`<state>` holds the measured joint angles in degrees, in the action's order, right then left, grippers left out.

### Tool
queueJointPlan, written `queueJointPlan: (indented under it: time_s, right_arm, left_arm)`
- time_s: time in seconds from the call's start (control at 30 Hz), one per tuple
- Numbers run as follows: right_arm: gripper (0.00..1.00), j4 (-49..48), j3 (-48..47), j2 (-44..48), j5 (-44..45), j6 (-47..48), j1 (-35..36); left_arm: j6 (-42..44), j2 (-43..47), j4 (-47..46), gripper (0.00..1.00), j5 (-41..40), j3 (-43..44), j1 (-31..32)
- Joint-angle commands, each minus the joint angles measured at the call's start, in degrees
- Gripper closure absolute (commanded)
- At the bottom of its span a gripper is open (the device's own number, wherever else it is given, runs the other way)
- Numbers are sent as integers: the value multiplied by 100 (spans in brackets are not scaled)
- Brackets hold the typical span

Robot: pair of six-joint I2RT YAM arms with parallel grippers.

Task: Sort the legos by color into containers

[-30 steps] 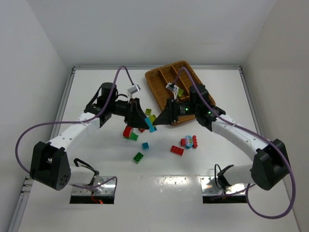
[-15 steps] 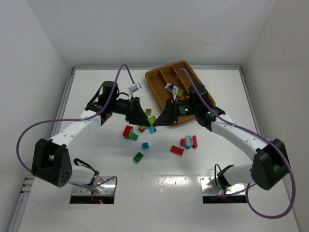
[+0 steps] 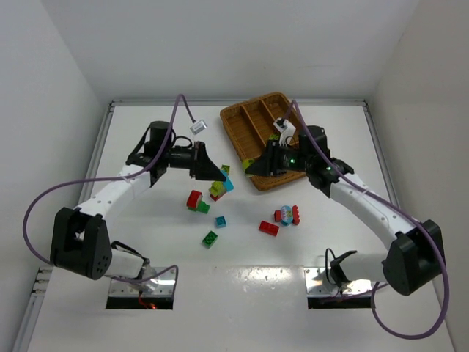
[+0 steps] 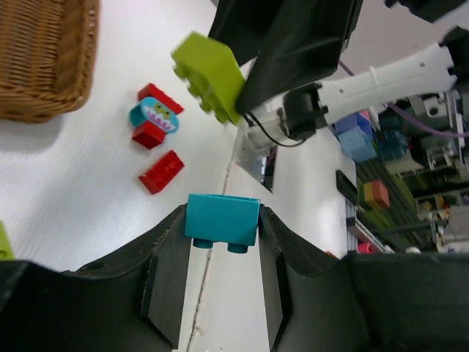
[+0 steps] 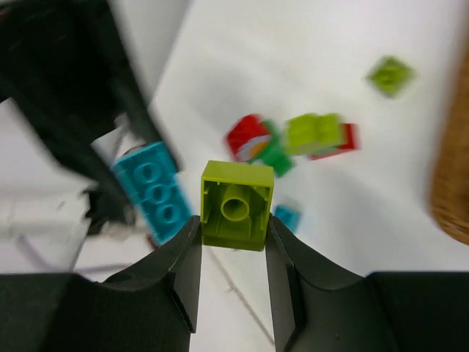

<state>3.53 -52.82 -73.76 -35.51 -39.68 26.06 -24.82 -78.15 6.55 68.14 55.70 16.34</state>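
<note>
table (image 3: 165,242): white, glossy | walls (image 3: 220,51): white, three sides | blue boxes (image 4: 359,143): beyond table edge

The cyan brick (image 4: 222,219) and lime brick (image 5: 237,204) are smooth, glossy plastic. At one o'clock, the tray (image 3: 253,116) is rough woven wicker; the white table (image 3: 161,235) is glossy.
</note>
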Motion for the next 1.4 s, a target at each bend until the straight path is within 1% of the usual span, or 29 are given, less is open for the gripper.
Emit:
queueJointPlan:
  time_s: [0.0, 0.03, 0.07, 0.1, 0.13, 0.17, 0.23, 0.27, 0.3, 0.37, 0.5, 0.57, 0.6, 0.67, 0.73, 0.77, 0.8, 0.87, 0.93, 0.97, 1.0, 1.03, 1.07, 1.1, 1.13, 1.17, 1.23, 1.27, 1.37]
  right_arm:
    - [83, 576, -386, -42, 1785, -161, -224]
    - [83, 770, -683, -303, 2202, -215, -225]
    - [83, 937, -851, -471, 3024, -311, -303]
    - [82, 1217, -1027, -656, 3371, -312, -304]
    - [82, 1307, -1394, -1093, 3610, -312, -382]
    - [82, 1430, -1624, -1349, 3978, -312, -470]
    - [82, 1686, -2273, -1842, 4261, -251, -532]
    - [82, 1738, -2512, -2340, 4428, -190, -532]
    - [81, 1895, -2949, -2589, 4525, -128, -584]
    - [81, 1958, -3338, -3246, 4675, -75, -655]
    - [77, 2046, -4392, -4040, 4676, -14, -761]
    - [74, 2046, -4727, -4558, 4597, -13, -822]
    - [73, 2142, -5129, -4743, 4544, -13, -883]
    - [62, 2292, -5579, -5191, 4544, -13, -884]
    - [42, 2371, -5853, -5411, 4474, -13, -937]
    - [27, 2424, -6132, -5586, 4413, -13, -989]
    - [24, 2485, -6266, -5649, 4412, -13, -989]
    - [23, 2661, -6451, -5650, 4412, 48, -989]
    - [23, 2662, -6356, -5405, 4499, 100, -989]
    - [29, 2609, -6024, -5221, 4552, 101, -989]
    - [32, 2539, -5760, -4749, 4622, 101, -1050]
    - [35, 2312, -5096, -4457, 4623, -12, -1051]
    - [36, 2180, -4715, -4150, 4623, -13, -1103]
    - [36, 2065, -4337, -3834, 4623, -92, -1104]
    - [36, 1960, -3585, -3230, 4623, -92, -1104]
    - [36, 1741, -3247, -2954, 4571, -92, -1104]
    - [36, 1739, -2519, -2514, 4701, -92, -1104]
    - [35, 1869, -2305, -2129, 4702, -40, -1104]
    - [31, 2055, -1602, -1556, 4755, -40, -1104]
  left_arm:
    - [-172, -34, -189, 100, -370, 257, -166]
    - [-233, -34, -32, 100, -850, 327, -166]
    - [-234, -103, 56, 100, -1072, 327, -236]
    - [-312, -104, 57, 100, -1318, 388, -236]
    - [-313, -200, 431, 100, -1843, 554, -236]
    - [-313, -322, 557, 100, -2031, 625, -236]
    - [-313, -393, 821, 100, -2583, 748, -236]
    - [-400, -394, 822, 100, -2743, 810, -236]
    - [-453, -394, 900, 100, -2910, 811, -236]
    - [-576, -447, 954, 100, -3278, 880, -184]
    - [-629, -684, 1138, 100, -3623, 1135, -184]
    - [-629, -868, 1261, 100, -3693, 1320, -184]
    - [-629, -930, 1261, 100, -3763, 1381, -131]
    - [-708, -1000, 1314, 100, -3929, 1452, -131]
    - [-709, -1053, 1314, 100, -4018, 1575, -70]
    - [-761, -1192, 1314, 100, -4149, 1688, -69]
    - [-814, -1263, 1314, 100, -4151, 1768, -8]
    - [-875, -1439, 1314, 100, -4212, 2022, 44]
    - [-936, -1755, 1314, 100, -4326, 2233, 97]
    - [-998, -1861, 1314, 100, -4327, 2348, 150]
    - [-999, -1975, 1314, 100, -4492, 2584, 150]
    - [-1077, -2237, 1314, 100, -4572, 2734, 229]
    - [-1078, -2396, 1314, 100, -4651, 3066, 282]
    - [-1139, -2555, 1314, 100, -4869, 3243, 369]
    - [-1139, -2730, 1314, 100, -4993, 3419, 422]
    - [-1139, -3097, 1314, 100, -5229, 3778, 510]
    - [-1139, -3503, 1314, 100, -5293, 4192, 589]
    - [-1139, -3888, 1366, 100, -5293, 4595, 659]
    - [-1139, -4418, 1367, 100, -5600, 5177, 748]
